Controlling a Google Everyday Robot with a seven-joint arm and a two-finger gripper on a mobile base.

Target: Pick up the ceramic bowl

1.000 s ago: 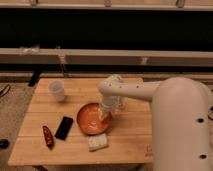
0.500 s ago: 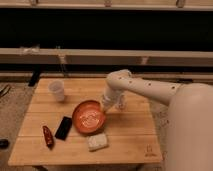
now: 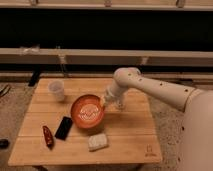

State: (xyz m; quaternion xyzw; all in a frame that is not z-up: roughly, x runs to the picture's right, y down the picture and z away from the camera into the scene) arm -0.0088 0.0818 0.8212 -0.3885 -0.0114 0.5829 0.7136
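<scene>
The ceramic bowl (image 3: 87, 111) is round, orange-red, with a pale pattern inside. It is near the middle of the wooden table (image 3: 132, 135), tilted with its inside facing the camera, and seems raised off the tabletop. My gripper (image 3: 105, 103) is at the bowl's right rim and shut on it. The white arm reaches in from the right.
A small white cup (image 3: 56, 90) stands at the table's back left. A black phone (image 3: 63, 127) and a red item (image 3: 47, 136) lie front left. A white sponge-like block (image 3: 98, 141) lies just in front of the bowl. A rail and a dark wall run behind the table.
The arm has drawn back and upward. The bowl has moved slightly left and up with the gripper and now tilts more toward the camera.
</scene>
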